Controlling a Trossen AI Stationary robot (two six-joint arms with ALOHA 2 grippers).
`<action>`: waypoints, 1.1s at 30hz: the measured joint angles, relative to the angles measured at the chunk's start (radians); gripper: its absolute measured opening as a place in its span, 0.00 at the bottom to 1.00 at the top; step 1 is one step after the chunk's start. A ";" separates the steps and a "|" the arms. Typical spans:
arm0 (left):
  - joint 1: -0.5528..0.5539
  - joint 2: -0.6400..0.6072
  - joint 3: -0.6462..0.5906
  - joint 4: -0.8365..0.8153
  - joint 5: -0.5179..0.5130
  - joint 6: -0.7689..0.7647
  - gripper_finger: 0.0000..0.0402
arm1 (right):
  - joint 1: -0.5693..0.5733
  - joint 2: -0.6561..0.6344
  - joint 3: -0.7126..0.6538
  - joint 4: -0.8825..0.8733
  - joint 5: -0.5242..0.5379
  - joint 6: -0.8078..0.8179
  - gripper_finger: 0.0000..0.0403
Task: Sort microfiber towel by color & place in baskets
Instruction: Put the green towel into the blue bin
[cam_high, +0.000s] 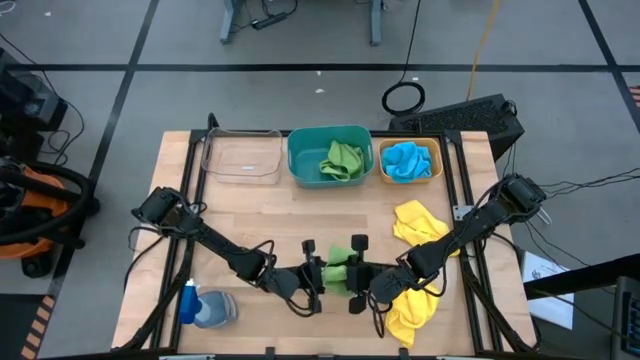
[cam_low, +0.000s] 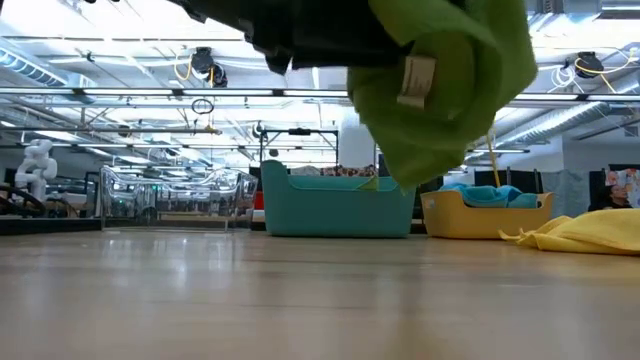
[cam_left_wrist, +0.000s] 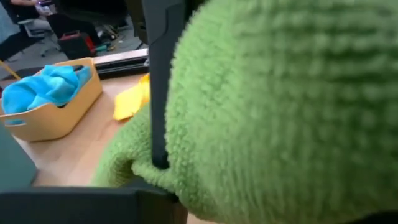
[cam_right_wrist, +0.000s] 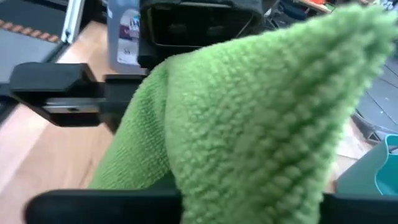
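In the lower middle of the high view both arms meet over a green towel (cam_high: 341, 270), lifted clear of the table (cam_high: 260, 205) as the low view shows it hanging in the upper middle of the frame with wood bare beneath; the left gripper (cam_high: 318, 275) is at the towel from the picture's left, its fingers still closing on the pile in its own wrist view; the right gripper (cam_high: 356, 272) sits against the towel's other side, and whether its fingers are clamped on the cloth or slackening off it cannot be told from these views. The step in hand looks like a hand-over or a two-handed lift of this towel toward the teal basket (cam_high: 298, 165), upper middle of the frame, where another green towel (cam_high: 342, 160) already lies; the orange basket (cam_high: 434, 153) to its right holds a blue towel (cam_high: 406, 161); the clear basket (cam_high: 241, 158) to its left shows nothing inside. To do it well, one gripper should keep a firm bite before the other lets go; carry the cloth high enough that its drooping corner clears the teal rim; keep away from the yellow towels (cam_high: 419, 222) at lower right, which could snag, and from the spray bottle (cam_high: 205, 309) at lower left.
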 joint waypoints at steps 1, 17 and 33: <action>-0.001 -0.002 0.000 0.005 0.000 0.000 0.30 | 0.004 0.000 0.001 0.002 0.002 0.009 0.19; -0.020 -0.061 0.004 0.022 -0.017 -0.004 0.01 | 0.055 -0.039 -0.005 -0.197 -0.008 0.144 0.72; -0.025 -0.117 0.003 -0.009 -0.051 -0.030 0.01 | 0.053 -0.043 -0.002 -0.172 0.007 0.152 0.83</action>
